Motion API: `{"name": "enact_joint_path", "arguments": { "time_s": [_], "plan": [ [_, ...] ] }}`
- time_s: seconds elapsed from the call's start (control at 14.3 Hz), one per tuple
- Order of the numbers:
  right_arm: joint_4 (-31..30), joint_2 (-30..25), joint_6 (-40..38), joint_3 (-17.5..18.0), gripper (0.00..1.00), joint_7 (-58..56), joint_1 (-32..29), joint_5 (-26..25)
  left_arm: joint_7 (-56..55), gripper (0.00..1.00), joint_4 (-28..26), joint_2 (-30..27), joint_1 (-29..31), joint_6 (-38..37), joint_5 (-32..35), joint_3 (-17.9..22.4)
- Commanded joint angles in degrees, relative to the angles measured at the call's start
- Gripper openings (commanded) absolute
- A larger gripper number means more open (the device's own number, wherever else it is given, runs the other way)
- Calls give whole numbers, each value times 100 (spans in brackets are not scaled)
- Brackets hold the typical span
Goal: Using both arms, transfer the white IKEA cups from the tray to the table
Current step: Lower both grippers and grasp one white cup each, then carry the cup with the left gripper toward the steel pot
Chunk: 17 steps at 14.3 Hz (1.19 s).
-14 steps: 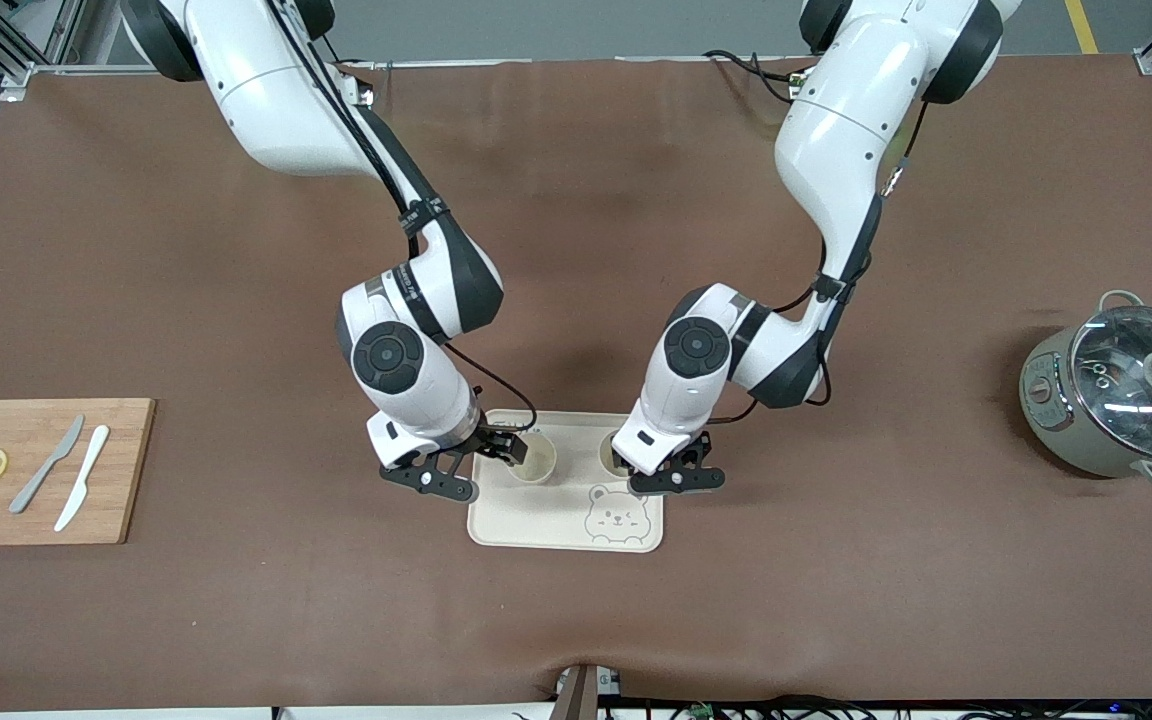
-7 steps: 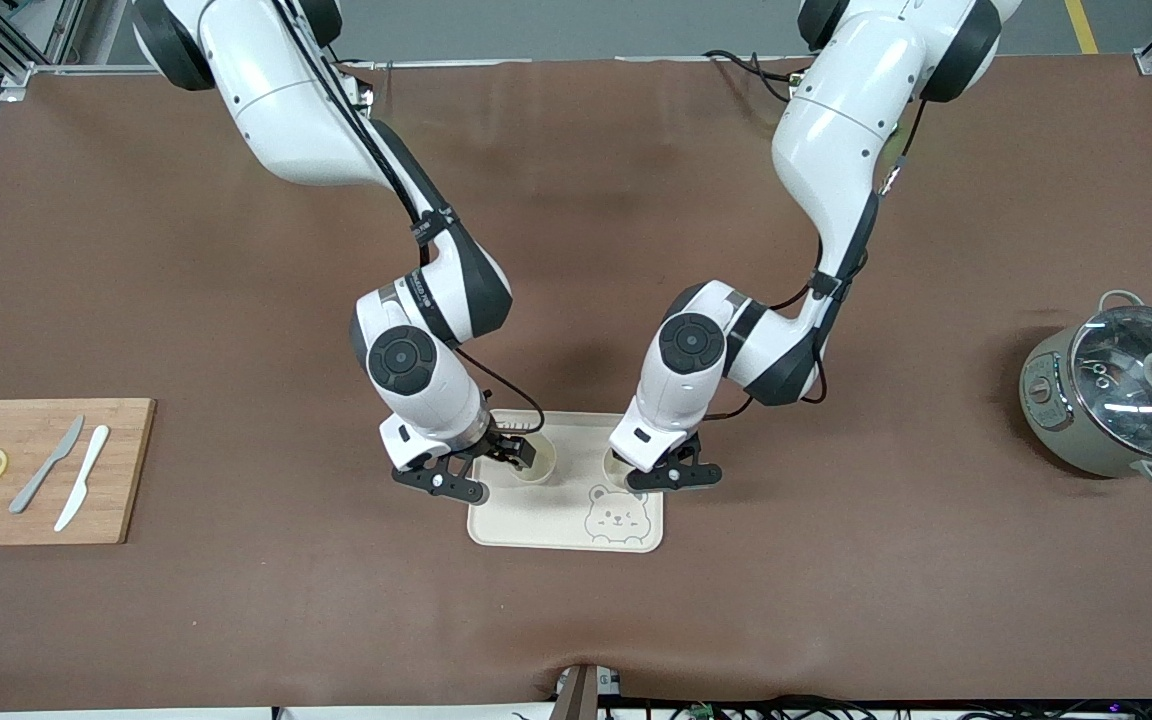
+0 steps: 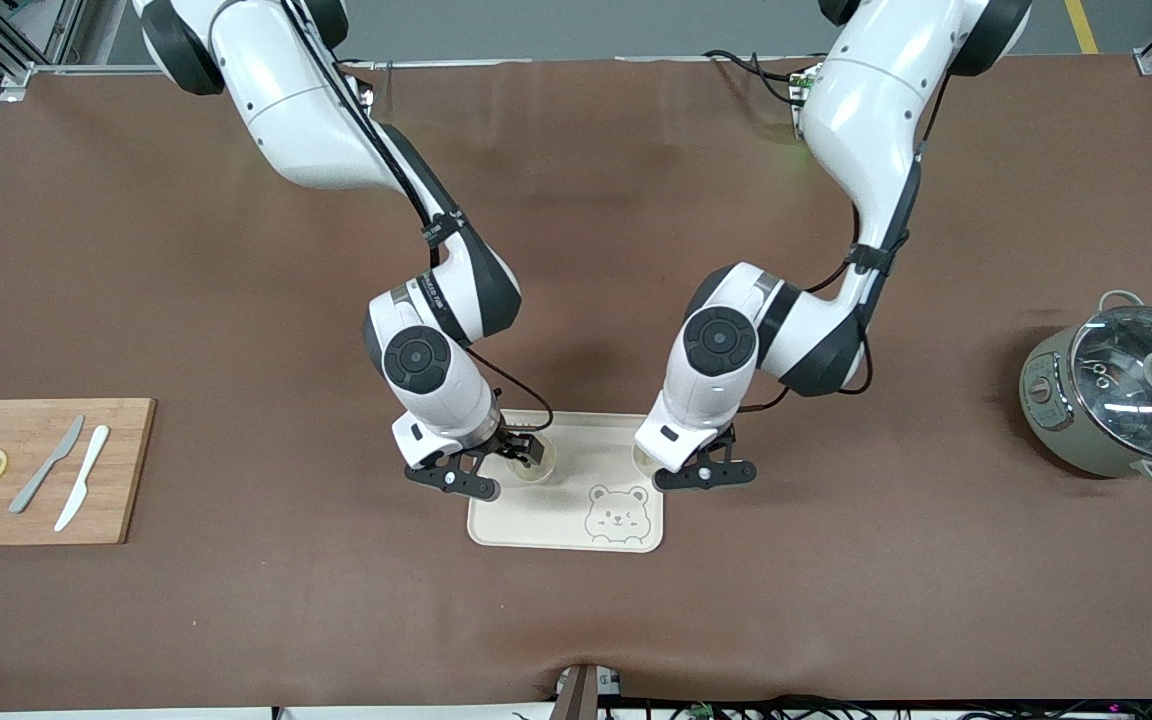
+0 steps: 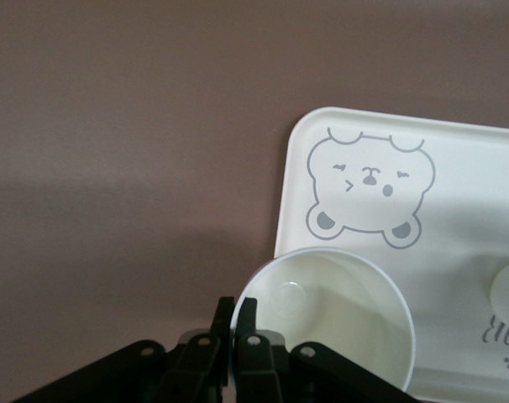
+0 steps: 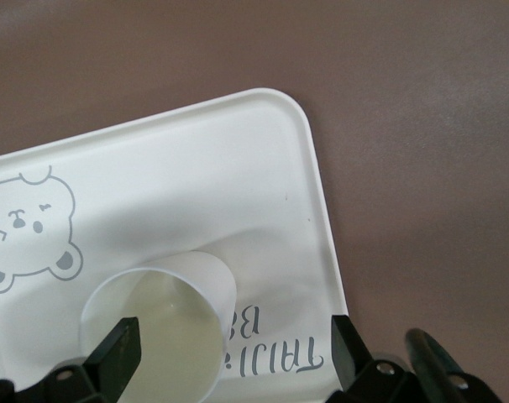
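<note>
- Now that the left gripper (image 3: 706, 476) has pinched shut on the first cup (image 4: 338, 306) by its rim, you see that cup shifted to the tray (image 3: 536, 525) edge at the left arm's end.
- Right gripper (image 3: 496, 466) stays spread around the second cup (image 5: 166, 315), which stands on the tray; I judge its grasp comes next.

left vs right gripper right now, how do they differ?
The left gripper is shut, pinching the rim of one cup; the right gripper is open, its fingers straddling the other cup without clamping it. The left's cup sits at the edge of the tray, partly over the table; the right's stands fully on the tray. Both are low at a white cup.
</note>
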Motion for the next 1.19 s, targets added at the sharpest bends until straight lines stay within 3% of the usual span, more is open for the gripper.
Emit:
{"name": "enact_joint_path", "arguments": {
  "time_s": [0.0,0.21,0.63,0.77,1.12],
  "plan": [
    [54,84,53,-49,100,70,84,55,65,0,-186,-503,267,-530,-43,-61],
    [54,154,61,-49,100,70,84,55,477,0,-325,-951,540,-1041,-272,-123],
    [54,278,263,-49,100,70,154,55,1356,0,-1555,-2059,998,-1059,-308,-132],
    [54,295,264,-49,100,70,163,55,1392,0,-1994,-2384,1129,-841,-308,-132],
    [54,366,360,-49,100,70,180,55,2111,0,-3752,-3448,1517,583,-624,-141]
  ]
}}
